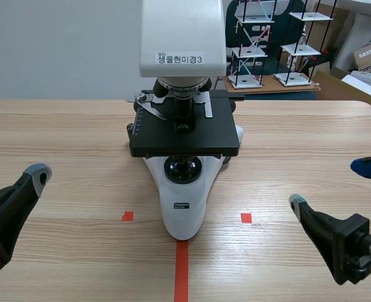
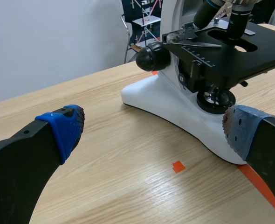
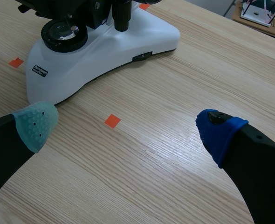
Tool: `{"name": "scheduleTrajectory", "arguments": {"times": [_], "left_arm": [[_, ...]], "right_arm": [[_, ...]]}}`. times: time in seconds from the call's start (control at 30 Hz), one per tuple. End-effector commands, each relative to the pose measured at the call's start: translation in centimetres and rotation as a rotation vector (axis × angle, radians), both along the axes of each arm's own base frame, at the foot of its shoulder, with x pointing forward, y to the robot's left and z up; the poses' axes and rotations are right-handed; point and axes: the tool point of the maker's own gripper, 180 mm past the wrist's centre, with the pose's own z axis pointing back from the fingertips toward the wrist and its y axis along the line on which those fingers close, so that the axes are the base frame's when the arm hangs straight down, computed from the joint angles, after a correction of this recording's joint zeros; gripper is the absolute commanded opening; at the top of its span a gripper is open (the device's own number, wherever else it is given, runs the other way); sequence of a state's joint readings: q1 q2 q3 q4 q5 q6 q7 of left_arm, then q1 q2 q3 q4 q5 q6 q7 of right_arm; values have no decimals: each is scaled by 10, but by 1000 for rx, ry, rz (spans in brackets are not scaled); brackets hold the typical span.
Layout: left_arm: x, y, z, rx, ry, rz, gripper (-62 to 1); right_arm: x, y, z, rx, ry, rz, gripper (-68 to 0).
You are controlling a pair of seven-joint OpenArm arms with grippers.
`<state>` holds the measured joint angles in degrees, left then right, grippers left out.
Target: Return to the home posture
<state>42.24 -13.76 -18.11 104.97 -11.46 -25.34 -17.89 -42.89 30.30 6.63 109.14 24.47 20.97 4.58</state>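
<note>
Both my jaws released, empty. My left gripper (image 2: pixel 151 129) and right gripper (image 3: pixel 126 127) flank the microscope (image 1: pixel 184 201), which stands mid-table (image 1: pixel 60 126), untouched. Judged heavy, rigid, with fragile optics: hold by arm and base only. Homing needs no grasp.

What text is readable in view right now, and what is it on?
"생물현미경3": white label on the microscope head; the smaller print above it is unreadable.
Dark badge on the microscope base: too small to read.
"compu", cut off: cardboard box in the background.
</note>
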Motion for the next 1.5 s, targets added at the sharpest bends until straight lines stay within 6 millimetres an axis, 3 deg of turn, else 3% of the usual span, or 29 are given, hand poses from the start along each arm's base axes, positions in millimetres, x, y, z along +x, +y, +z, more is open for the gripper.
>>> {"name": "scheduleTrajectory", "arguments": {"times": [0.0, 0.67, 1.47], "left_arm": [[-3, -4, 9, -2, -26, -6, 14], [-45, -6, -6, -57, 64, 14, 14], [-46, -7, -9, 18, 50, 25, 14]], "right_arm": [[2, 1, 8, 2, -26, 10, -10], [2, 1, 8, 2, -26, 9, -10], [2, 1, 8, 2, -26, 9, -10]]}}
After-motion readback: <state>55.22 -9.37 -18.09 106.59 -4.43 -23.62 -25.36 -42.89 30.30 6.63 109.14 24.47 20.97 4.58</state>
